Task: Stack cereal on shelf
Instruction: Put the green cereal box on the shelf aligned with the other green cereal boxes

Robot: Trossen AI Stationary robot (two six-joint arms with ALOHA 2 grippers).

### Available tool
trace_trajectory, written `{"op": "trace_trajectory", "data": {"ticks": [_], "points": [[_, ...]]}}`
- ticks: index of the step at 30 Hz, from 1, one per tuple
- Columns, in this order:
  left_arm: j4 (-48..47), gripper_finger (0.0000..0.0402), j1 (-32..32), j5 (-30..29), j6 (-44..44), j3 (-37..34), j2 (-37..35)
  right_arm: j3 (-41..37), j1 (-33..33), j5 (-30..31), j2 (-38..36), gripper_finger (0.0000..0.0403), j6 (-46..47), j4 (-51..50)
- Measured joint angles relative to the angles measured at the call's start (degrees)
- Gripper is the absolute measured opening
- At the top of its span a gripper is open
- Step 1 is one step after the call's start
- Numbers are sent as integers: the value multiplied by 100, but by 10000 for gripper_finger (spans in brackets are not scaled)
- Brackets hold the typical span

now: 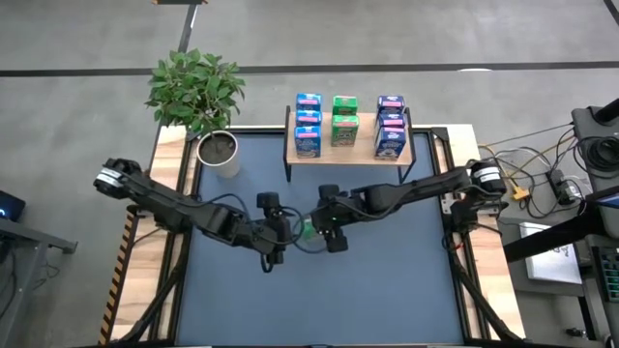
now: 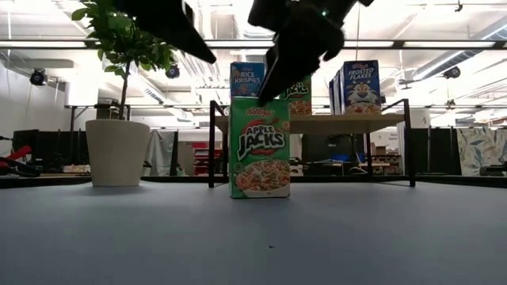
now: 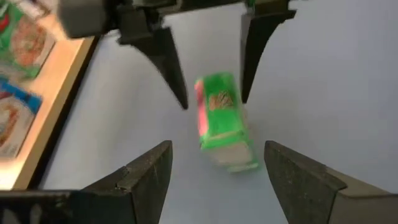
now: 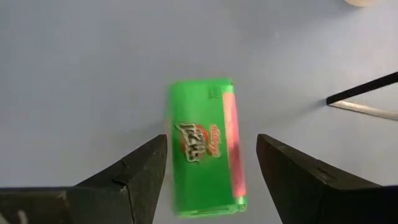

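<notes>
Above the middle of the blue mat (image 1: 387, 280), the right gripper (image 4: 211, 171) is spread wide over a green cereal box (image 2: 259, 147), which stands upright and is not held. The left gripper (image 3: 217, 174) is spread nearby too. The box is likely about to be picked up; next it must be pinched and lifted to the shelf (image 1: 350, 155), where other boxes (image 1: 308, 124) are already stacked.

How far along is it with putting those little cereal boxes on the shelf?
Mostly done: the shelf already carries blue, green and dark boxes. One green Apple Jacks box stands on the blue mat, unheld, between the open left gripper and open right gripper. It remains to be shelved.
</notes>
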Motion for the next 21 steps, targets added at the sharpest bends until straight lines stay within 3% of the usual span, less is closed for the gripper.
{"op": "trace_trajectory", "data": {"ticks": [7, 21], "points": [[-78, 237, -71, -241, -230, -62, -62, 66, -81, -27, 189, 221, -48, -248], [-112, 237, -83, -291, -232, -71, -75, 52, -79, -363, 121, 135, 17, -231]]}}
